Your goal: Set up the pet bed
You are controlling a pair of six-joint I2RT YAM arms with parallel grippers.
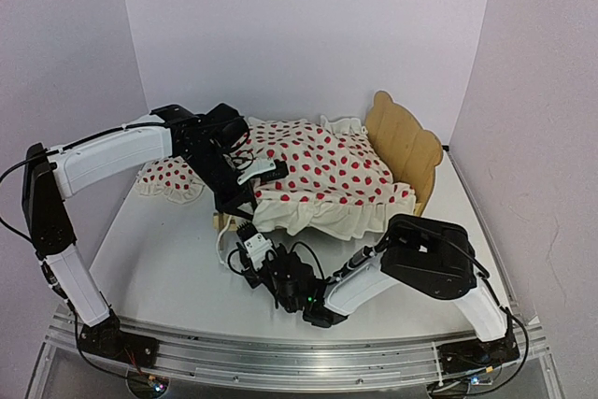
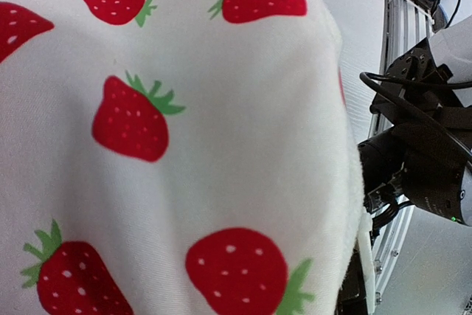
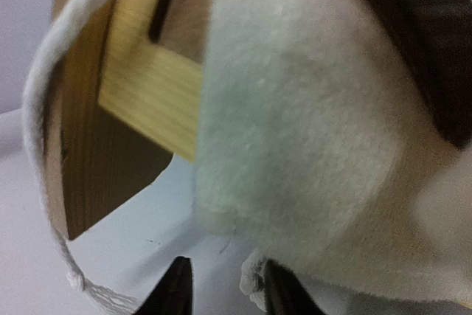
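The pet bed (image 1: pixel 404 142) stands mid-table, its wavy plywood headboard at the right. A white blanket (image 1: pixel 322 175) with red strawberries is draped over it and hides the base. My left gripper (image 1: pixel 257 175) sits at the blanket's left edge, shut on the cloth. That cloth (image 2: pixel 184 138) fills the left wrist view and hides the fingers there. My right gripper (image 1: pixel 248 249) is low at the bed's front-left corner. It (image 3: pixel 228 294) stands open, with the blanket's fleecy hem (image 3: pixel 295 145) hanging just ahead and brushing the right fingertip (image 3: pixel 284 293). The wooden frame (image 3: pixel 147 86) shows behind.
A small strawberry-print pillow (image 1: pixel 168 179) lies on the table left of the bed. The metal rail (image 1: pixel 280 357) with both arm bases runs along the near edge. White walls close in the back and sides. The right arm (image 2: pixel 428 160) shows beside the blanket.
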